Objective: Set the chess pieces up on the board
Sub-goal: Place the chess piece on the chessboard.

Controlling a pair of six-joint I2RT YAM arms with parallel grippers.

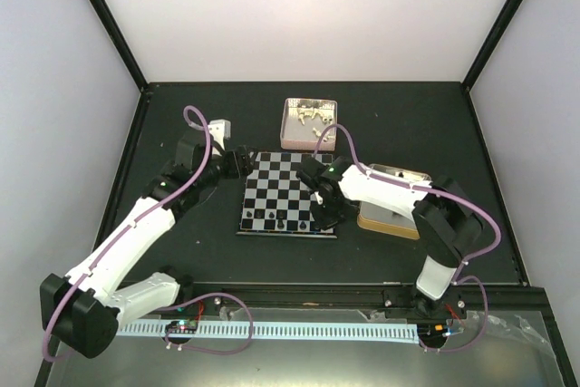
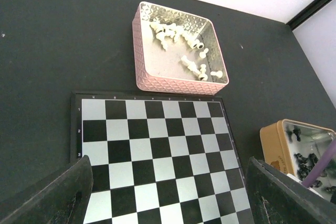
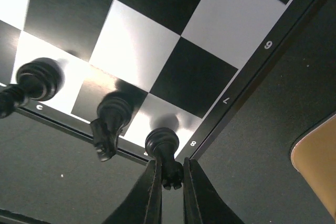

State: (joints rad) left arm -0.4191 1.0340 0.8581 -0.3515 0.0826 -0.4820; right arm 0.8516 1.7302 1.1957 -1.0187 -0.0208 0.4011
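The board [image 1: 276, 183] lies in the middle of the table. My right gripper [image 3: 171, 174] is shut on the top of a black rook [image 3: 161, 141] at the board's corner square [image 3: 181, 124] beside the number 8. I cannot tell whether its base touches the square. A black knight [image 3: 111, 115] and another black piece [image 3: 38, 78] stand along the same edge row. My left gripper [image 2: 169, 170] hangs open above the board [image 2: 157, 145] with nothing between its fingers [image 2: 63, 195]. In the top view it [image 1: 237, 162] is at the board's far left corner.
A pink tin [image 2: 173, 83] holding several white pieces [image 2: 173, 32] stands just beyond the board's far edge. A tan tin [image 2: 273, 148] with black pieces [image 2: 302, 161] sits to the board's right, partly under my right arm [image 1: 390, 189].
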